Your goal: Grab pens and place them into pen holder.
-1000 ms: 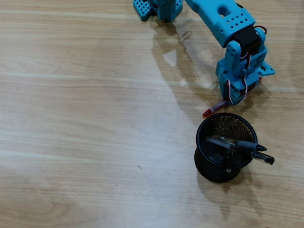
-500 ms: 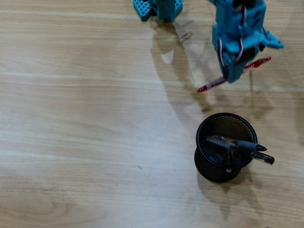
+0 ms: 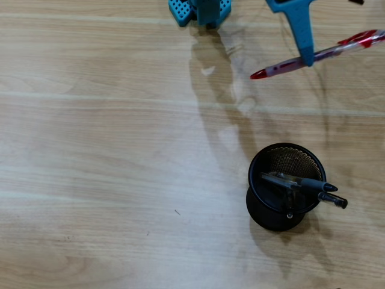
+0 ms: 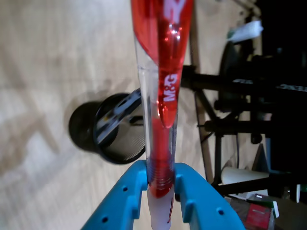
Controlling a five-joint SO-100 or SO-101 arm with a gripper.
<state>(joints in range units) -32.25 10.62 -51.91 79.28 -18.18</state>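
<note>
While clamped on the red-and-clear pen [image 3: 319,55], gripper [image 3: 308,59] seen at 1 o'clock of the overhead view, entering from the top edge. Two blue fingers [image 4: 125,201] closed tight against the pen barrel, one each side, confirmed in the wrist view [image 4: 160,184]; no gap visible between pads and barrel.

Left to right in the overhead view:
- Wooden table [image 3: 108,156] bare across the 9 o'clock half; only wood grain and a few small specks.
- Blue arm base [image 3: 198,11] at 12 o'clock, cut by the top edge; arm shadow falling from it toward centre.
- Red cap tip of the held pen at about 1 o'clock, barrel running up and right toward 2 o'clock, nearly to the right edge. Pen tilted, well apart from the holder below; height above table cannot be told.
- Pen holder [image 3: 258,211], round black mesh cup, at 4 o'clock of the frame, standing on the table. Directly at 6 o'clock from the gripper.
- Other pens [image 3: 304,188] lying inside the holder, leaning across it with dark ends sticking out past the rim toward 3 o'clock. Exact count hard to tell; at least two dark barrels visible.

Wrist view: pen [image 4: 160,96] running from 6 to 12 o'clock, white "M&G" print on the red part. Holder [image 4: 86,129] behind it at 8 o'clock, mouth facing the camera, a pen barrel visible inside.
</note>
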